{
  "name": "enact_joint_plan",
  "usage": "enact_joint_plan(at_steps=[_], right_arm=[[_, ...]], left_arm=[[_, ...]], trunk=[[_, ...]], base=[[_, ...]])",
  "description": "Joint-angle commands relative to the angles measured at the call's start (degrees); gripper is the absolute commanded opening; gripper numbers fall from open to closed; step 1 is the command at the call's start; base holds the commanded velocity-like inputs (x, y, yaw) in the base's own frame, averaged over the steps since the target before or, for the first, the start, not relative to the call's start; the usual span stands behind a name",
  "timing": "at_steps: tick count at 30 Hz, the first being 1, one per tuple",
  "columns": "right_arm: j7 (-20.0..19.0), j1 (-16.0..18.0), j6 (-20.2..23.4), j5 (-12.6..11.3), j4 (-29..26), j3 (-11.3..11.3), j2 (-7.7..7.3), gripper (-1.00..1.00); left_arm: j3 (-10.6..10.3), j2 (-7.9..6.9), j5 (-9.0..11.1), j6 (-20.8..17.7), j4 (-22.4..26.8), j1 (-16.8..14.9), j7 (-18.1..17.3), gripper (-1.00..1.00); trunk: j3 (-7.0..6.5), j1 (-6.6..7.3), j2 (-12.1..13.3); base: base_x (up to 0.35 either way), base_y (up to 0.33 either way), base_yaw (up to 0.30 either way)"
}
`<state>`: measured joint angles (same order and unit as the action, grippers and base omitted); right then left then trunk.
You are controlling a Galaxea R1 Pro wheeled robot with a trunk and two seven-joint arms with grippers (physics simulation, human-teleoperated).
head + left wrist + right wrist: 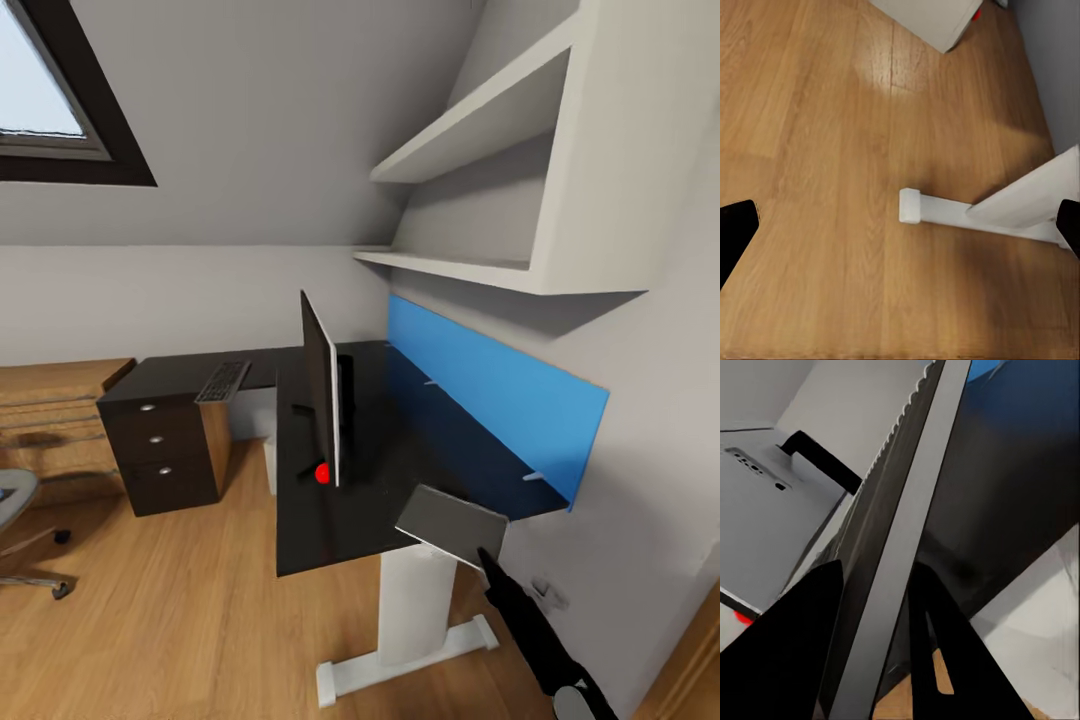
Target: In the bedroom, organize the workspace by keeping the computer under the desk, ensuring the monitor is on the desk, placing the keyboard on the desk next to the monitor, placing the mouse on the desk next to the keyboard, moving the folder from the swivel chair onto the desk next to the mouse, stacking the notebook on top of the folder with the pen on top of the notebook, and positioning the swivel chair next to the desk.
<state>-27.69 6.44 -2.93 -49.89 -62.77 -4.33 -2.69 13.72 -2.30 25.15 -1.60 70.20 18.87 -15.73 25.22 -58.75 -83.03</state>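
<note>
Right claw (874, 607) grips the grey notebook (452, 524) by its edge, above the tabletop (420, 440) corner near the monitor (320, 400). I judge the thin notebook may slip or strike the monitor. Left claw (900, 232) hangs wide open over the floor. Mouse position is unclear.
</note>
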Motion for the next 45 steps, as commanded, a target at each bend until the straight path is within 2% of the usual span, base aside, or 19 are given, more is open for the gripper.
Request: enact_joint_plan(at_steps=[1, 3, 4, 9, 12, 13, 17, 20, 23, 27, 32, 38, 39, 42, 45], right_arm=[[-0.98, -1.36, -1.92, -0.17, 0.05, 0.03, -0.09, -1.0], [-1.77, -3.21, -4.81, 0.3, 0.37, 0.03, -0.1, -1.0], [-3.0, -5.1, -9.3, 1.7, 2.7, 0.09, -0.08, -1.0], [-6.44, -5.83, -13.41, 3.44, 6.74, 0.11, 0.01, -1.0], [-8.16, -6.01, -15.29, 3.99, 10.39, 0.2, 0.14, -1.0], [-8.7, -6.07, -17.43, 5.01, 15.48, 0.58, 0.27, -1.0], [-8.7, -6.09, -20.76, 6.5, 18.67, 0.68, 0.3, -1.0], [-7.06, -6.09, -23.83, 7.19, 20.21, 0.7, 0.31, -1.0], [-3.69, -6.09, -25.0, 7.49, 20.65, 0.8, 0.48, -1.0], [2.29, -6.09, -25.63, 8.81, 20.84, 0.88, 1.89, -1.0], [5.33, -6.09, -25.83, 11.11, 20.84, 0.84, 2.87, -1.0], [4.66, -6.09, -25.96, 12.16, 20.61, 1.0, 3.23, -1.0], [2.15, -6.09, -25.98, 12.35, 20.74, 1.97, 3.37, -1.0], [0.37, -6.09, -25.98, 12.46, 20.91, 3.97, 3.44, -1.0], [-0.24, -6.09, -25.98, 12.5, 21.01, 5.03, 3.42, -1.0]], left_arm=[[0.0, 0.01, 0.52, -0.17, 0.02, 0.01, -0.27, 1.0], [-0.05, 0.06, 0.52, -0.16, -0.01, -0.01, -0.25, 1.0], [-0.1, 0.09, 0.52, -0.16, -0.04, -0.02, -0.2, 1.0], [-0.37, 0.1, -0.26, -0.16, -0.12, -0.02, 0.32, 1.0], [-0.59, 0.16, -2.85, -0.18, -0.16, 0.0, 3.04, 1.0], [-0.74, 0.4, -4.43, -0.23, -1.26, -0.03, 6.58, 1.0], [-0.78, 0.75, -4.82, -0.24, -2.46, -0.04, 7.71, 1.0], [-0.8, 0.98, -4.95, -0.16, -3.72, -0.06, 8.0, 1.0], [-0.7, 1.09, -5.02, 0.09, -4.83, -0.06, 7.99, 1.0], [-0.72, 1.19, -5.13, 0.38, -7.45, -0.03, 8.02, 1.0], [-0.78, 1.18, -5.12, 1.79, -9.86, -0.02, 8.0, 1.0], [-0.8, 1.16, -5.11, 2.67, -10.88, -0.05, 7.87, 1.0], [-0.8, 1.16, -5.11, 2.73, -11.08, -0.06, 7.84, 1.0], [-0.8, 1.16, -5.11, 2.74, -11.22, -0.04, 7.83, 1.0], [-0.8, 1.13, -5.11, 2.74, -11.26, -0.02, 7.82, 1.0]], trunk=[[-0.14, 0.26, 0.38], [-0.5, 0.7, 1.19], [-0.68, 0.92, 1.59], [-1.58, 2.02, 3.59], [-2.12, 2.68, 4.8], [-2.3, 2.9, 5.2], [-3.01, 3.77, 6.8], [-3.01, 3.77, 6.8], [-3.01, 3.77, 6.8], [-3.01, 3.77, 6.8], [-3.01, 3.77, 6.8], [-3.01, 3.77, 6.8], [-3.01, 3.77, 6.8], [-3.01, 3.77, 6.8], [-3.01, 3.77, 6.8]], base=[[-0.319, 0.0, 0.0], [-0.326, 0.0, 0.0], [-0.335, 0.0, 0.0], [-0.337, 0.0, 0.0], [-0.338, 0.0, 0.0], [-0.338, 0.0, 0.0], [-0.268, 0.0, 0.0], [-0.097, 0.0, 0.0], [-0.037, 0.0, 0.0], [-0.012, 0.0, 0.0], [-0.004, 0.017, 0.0], [-0.001, 0.196, 0.0], [0.0, 0.286, 0.0], [0.0, 0.293, 0.0], [0.0, 0.299, 0.0]])
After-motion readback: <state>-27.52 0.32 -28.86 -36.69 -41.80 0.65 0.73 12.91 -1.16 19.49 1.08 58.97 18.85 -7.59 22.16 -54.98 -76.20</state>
